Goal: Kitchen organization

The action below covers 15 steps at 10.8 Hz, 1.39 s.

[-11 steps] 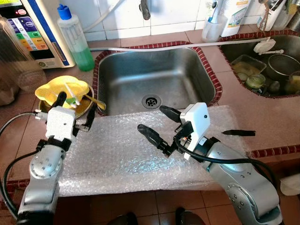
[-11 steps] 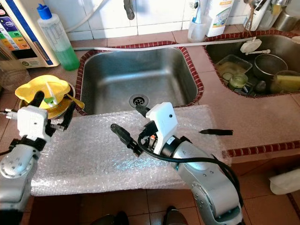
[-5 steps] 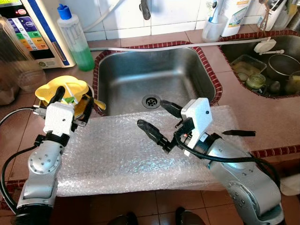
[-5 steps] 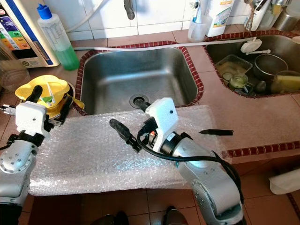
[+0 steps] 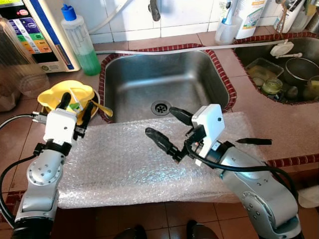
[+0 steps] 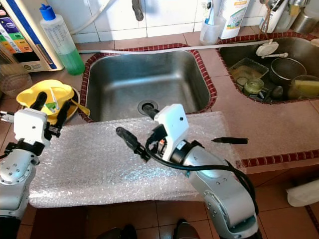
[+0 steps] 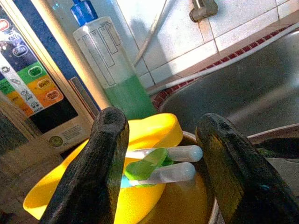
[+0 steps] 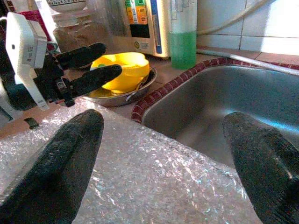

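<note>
Two stacked dishes left of the sink: yellow bowl (image 5: pixel 65 94) in a metal bowl (image 8: pixel 122 93), utensils inside. Left gripper (image 5: pixel 74 106) spread wide over it, empty. Looks light, rigid plastic, slippery; pinch the rim. Right gripper (image 5: pixel 166 128) open, empty, over bubble wrap (image 5: pixel 124 164).

The left gripper (image 7: pixel 161 168) held its jaws apart, framing a yellow bowl (image 7: pixel 140 135) nested in a metal bowl (image 7: pixel 211 215), with two white sticks (image 7: pixel 180 171) and a green piece (image 7: pixel 145 165) inside. Behind stood a bottle (image 7: pixel 114 74) of green liquid, a white hose (image 7: pixel 219 60) and the sink (image 7: pixel 243 93).
</note>
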### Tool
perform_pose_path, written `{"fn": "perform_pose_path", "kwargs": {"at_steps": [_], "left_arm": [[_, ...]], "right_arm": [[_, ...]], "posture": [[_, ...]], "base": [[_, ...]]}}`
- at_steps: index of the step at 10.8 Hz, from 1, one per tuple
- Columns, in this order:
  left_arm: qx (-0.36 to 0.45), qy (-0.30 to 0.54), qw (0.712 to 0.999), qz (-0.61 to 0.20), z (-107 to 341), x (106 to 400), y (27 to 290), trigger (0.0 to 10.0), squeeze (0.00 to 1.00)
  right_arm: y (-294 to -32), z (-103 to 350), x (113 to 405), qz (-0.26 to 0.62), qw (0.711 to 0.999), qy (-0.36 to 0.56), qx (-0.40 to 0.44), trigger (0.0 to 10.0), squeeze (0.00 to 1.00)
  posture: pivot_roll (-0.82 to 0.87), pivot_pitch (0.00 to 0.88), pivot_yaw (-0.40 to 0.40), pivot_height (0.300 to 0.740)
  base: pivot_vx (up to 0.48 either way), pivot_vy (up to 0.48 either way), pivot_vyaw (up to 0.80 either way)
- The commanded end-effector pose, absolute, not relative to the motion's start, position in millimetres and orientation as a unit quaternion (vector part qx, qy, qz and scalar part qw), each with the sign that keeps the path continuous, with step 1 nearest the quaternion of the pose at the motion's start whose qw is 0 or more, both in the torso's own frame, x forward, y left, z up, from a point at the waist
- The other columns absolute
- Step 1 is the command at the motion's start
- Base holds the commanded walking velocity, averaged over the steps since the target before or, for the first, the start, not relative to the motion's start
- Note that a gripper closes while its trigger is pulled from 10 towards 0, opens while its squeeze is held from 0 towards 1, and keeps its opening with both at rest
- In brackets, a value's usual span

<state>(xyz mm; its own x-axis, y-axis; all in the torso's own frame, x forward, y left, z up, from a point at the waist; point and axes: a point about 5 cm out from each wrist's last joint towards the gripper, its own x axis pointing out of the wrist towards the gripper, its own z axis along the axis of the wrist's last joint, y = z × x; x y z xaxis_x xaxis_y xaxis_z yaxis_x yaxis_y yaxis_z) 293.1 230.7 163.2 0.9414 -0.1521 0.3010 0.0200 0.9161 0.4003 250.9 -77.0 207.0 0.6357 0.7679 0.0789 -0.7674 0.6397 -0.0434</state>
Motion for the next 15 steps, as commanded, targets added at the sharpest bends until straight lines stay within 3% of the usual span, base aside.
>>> {"fn": "perform_pose_path", "kwargs": {"at_steps": [1,4,5,6,7,11,15], "left_arm": [[0.211,-0.161,0.963,-0.041,163,292,237,0.0,0.00],[0.216,-0.160,0.962,-0.048,163,291,237,0.3,0.00],[0.220,-0.162,0.961,-0.051,163,290,235,10.0,0.00],[0.216,-0.167,0.961,-0.049,165,290,235,10.0,0.00],[0.210,-0.173,0.961,-0.046,167,289,236,10.0,1.00],[0.198,-0.190,0.961,-0.029,172,283,240,10.0,1.00],[0.210,-0.181,0.958,-0.068,161,276,231,10.0,1.00]], "right_arm": [[-75,209,251,0.431,0.901,-0.051,-0.002,10.0,0.00],[-74,208,250,0.440,0.897,-0.046,0.007,10.0,0.00],[-73,206,248,0.450,0.892,-0.038,0.008,10.0,0.00],[-73,205,247,0.457,0.889,-0.035,0.005,10.0,0.00],[-72,205,247,0.457,0.889,-0.035,0.006,10.0,0.00],[-70,204,249,0.461,0.886,-0.036,0.009,10.0,0.00],[-72,204,249,0.469,0.883,-0.032,0.001,10.0,0.00]], "posture": [[-0.20,0.197,0.079,0.740],[-0.20,0.198,0.079,0.740],[-0.19,0.202,0.078,0.740],[-0.19,0.204,0.080,0.740],[-0.19,0.207,0.079,0.740],[-0.17,0.200,0.091,0.740],[-0.18,0.195,0.072,0.740]], "base": [[0.000,0.000,0.00],[0.000,0.000,0.00],[0.000,0.000,0.00],[0.000,0.000,0.00],[0.000,0.000,0.00],[0.000,0.000,0.00],[0.000,0.000,0.00]]}}
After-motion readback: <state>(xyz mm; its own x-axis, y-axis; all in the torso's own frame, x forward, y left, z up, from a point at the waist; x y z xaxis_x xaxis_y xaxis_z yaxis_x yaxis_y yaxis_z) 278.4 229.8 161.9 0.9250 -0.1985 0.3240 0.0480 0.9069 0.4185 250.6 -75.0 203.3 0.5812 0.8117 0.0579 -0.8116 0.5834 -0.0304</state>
